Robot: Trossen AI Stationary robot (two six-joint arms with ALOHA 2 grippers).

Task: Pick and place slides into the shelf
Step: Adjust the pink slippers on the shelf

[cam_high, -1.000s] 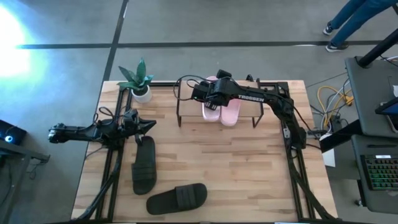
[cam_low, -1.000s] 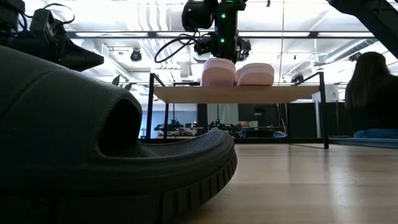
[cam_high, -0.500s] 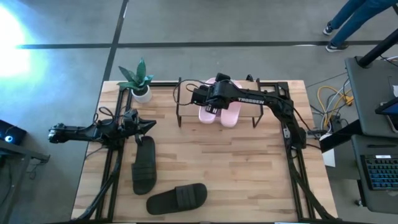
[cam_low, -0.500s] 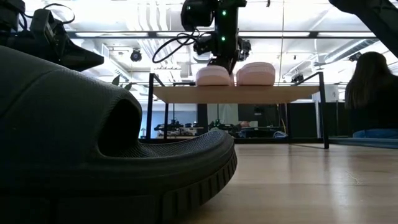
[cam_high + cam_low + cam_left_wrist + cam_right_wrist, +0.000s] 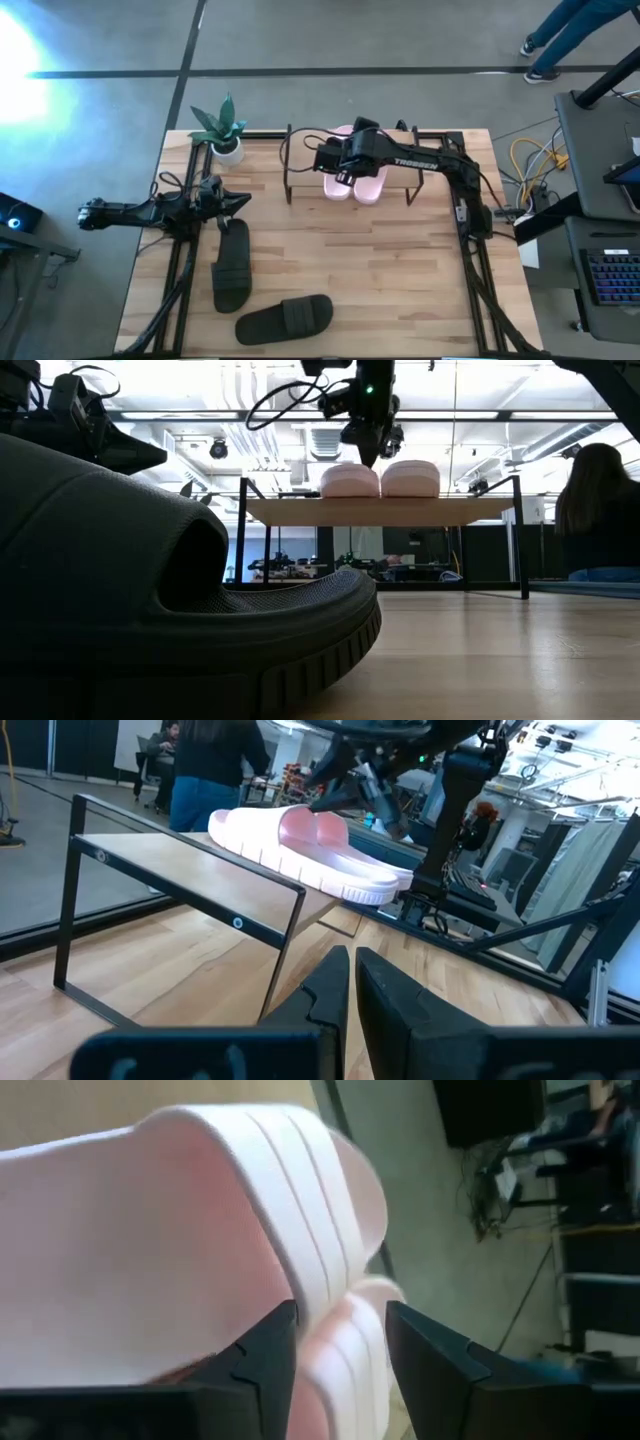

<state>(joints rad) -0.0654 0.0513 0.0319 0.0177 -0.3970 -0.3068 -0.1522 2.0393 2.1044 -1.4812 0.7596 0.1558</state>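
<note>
Two pale pink slides [image 5: 341, 178] [image 5: 372, 182] lie side by side, soles down, on the shelf's [image 5: 400, 511] wooden top board. My right gripper [image 5: 369, 452] hangs open just above the gap between them; in the right wrist view [image 5: 340, 1342] its fingers stand apart over the pink straps, touching nothing. Two dark slides [image 5: 232, 265] [image 5: 285, 318] lie flat on the table at the near left. My left gripper [image 5: 244, 203] waits shut above the table's left side, pointing at the shelf [image 5: 180, 870].
A potted plant [image 5: 222, 128] stands at the table's far left corner. The nearest dark slide [image 5: 150, 580] fills the low view's left. A person [image 5: 600, 510] sits beyond the table. Bare tabletop [image 5: 400, 270] spreads in front of the shelf.
My right gripper has opened and let go of the left pink slide, then risen a little. The slide has come down onto the shelf board and now rests beside the other pink one.
</note>
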